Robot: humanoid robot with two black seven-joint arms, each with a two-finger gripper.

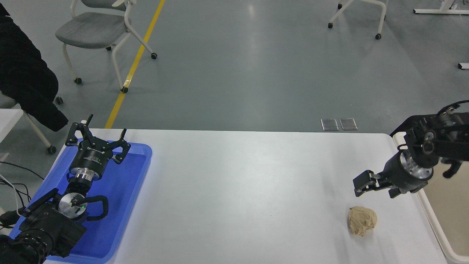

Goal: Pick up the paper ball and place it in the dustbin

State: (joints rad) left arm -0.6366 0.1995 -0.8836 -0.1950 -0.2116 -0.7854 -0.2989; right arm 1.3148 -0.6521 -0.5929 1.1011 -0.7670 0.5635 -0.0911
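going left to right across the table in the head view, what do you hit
blue tray with the parked left gripper over it → paper ball → right gripper → dustbin

My arms are mostly matte black. Each wrist ends in a black cylinder ringed by a bright silver collar studded with small screws. My left gripper (98, 137) has slim, open-framed black linkage fingers, a small white marking on its body and a looping black cable. My right gripper (373, 186) has blockier black fingers.
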